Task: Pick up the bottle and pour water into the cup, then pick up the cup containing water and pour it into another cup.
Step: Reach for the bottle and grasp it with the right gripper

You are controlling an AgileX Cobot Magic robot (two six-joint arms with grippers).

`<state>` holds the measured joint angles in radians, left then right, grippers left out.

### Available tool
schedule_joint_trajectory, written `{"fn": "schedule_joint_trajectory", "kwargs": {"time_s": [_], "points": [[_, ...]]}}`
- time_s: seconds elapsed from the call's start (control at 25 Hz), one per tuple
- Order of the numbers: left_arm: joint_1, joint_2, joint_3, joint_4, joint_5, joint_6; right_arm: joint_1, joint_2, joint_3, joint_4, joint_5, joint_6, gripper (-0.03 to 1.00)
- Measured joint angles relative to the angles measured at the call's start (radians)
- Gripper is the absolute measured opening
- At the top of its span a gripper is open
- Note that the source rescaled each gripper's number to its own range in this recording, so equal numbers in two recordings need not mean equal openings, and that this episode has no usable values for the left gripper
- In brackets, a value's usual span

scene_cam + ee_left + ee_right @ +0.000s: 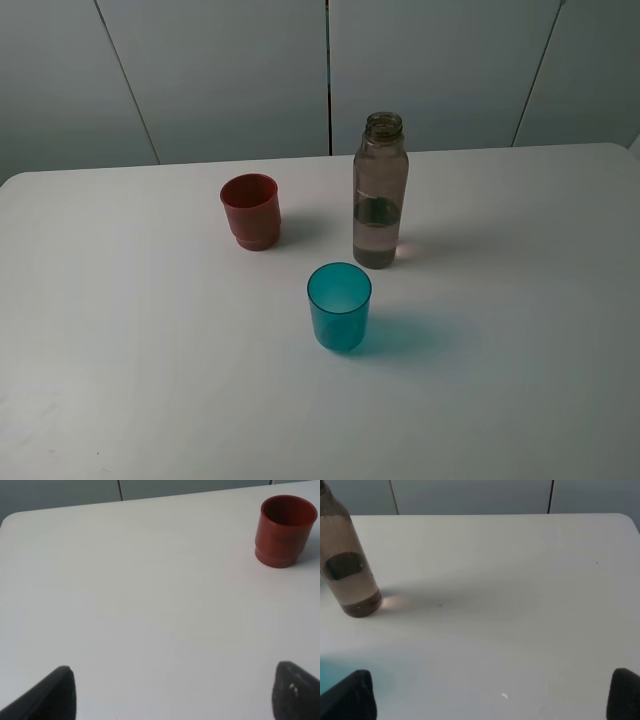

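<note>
My left pincer stands wide open over the white table with nothing between its fingers, and my right pincer is spread just as wide, also holding nothing. In the high view the bottle stands upright just right of centre in the upper half, partly filled. The red cup sits to its left, apart from it. The teal cup stands at centre, below both, touching neither.
</note>
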<state>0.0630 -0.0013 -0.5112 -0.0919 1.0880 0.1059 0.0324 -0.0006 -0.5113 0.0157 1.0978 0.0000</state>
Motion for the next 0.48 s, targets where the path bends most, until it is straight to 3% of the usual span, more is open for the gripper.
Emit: {"fn": "schedule_joint_trajectory", "kwargs": {"time_s": [0.48], "points": [[0.000, 0.000, 0.000, 0.000, 0.000, 0.000, 0.000, 0.000, 0.000, 0.000, 0.000, 0.000, 1.00]]}}
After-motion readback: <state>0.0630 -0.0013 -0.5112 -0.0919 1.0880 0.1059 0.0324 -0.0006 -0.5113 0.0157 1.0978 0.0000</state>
